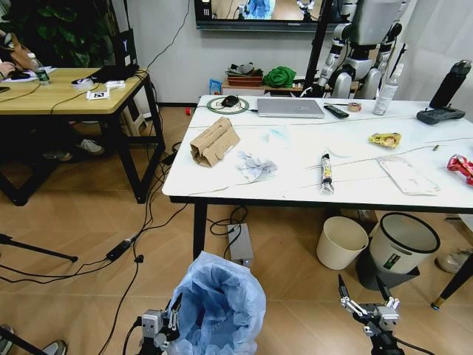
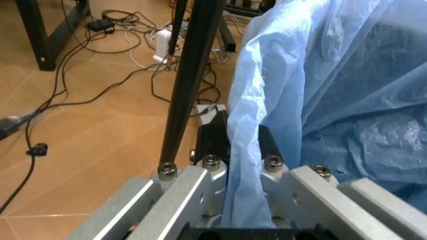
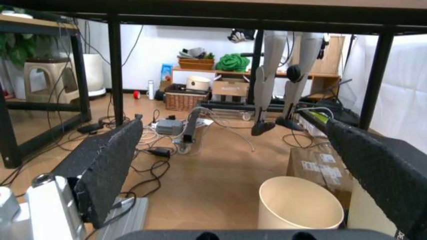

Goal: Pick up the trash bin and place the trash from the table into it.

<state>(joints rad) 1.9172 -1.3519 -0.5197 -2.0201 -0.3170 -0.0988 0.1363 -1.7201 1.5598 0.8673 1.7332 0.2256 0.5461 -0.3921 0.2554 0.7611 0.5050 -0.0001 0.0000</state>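
Head view takes in a warm tiled floor strewn with black cables, and the white veined table (image 1: 347,185) standing well ahead of both grippers. Two bins sit under it beyond the right gripper (image 1: 367,294): one cream bin (image 1: 341,242) and one grey bin (image 1: 400,242). On top lie one torn cardboard piece (image 1: 214,140), one crumpled white paper (image 1: 255,166), one black wrapper (image 1: 326,173), one yellow wrapper (image 1: 385,139), one clear plastic pack (image 1: 407,176) and one red wrapper (image 1: 461,167), with a silver laptop (image 1: 290,107) at the far edge. A wooden-topped desk (image 1: 66,92) stands ahead of the left gripper (image 1: 164,319). That gripper pinches the blue bag at the rim of the trash bin (image 1: 220,307), which sits just beside it, between the two grippers. The right gripper's fingers (image 3: 107,160) are spread apart and hold nothing.
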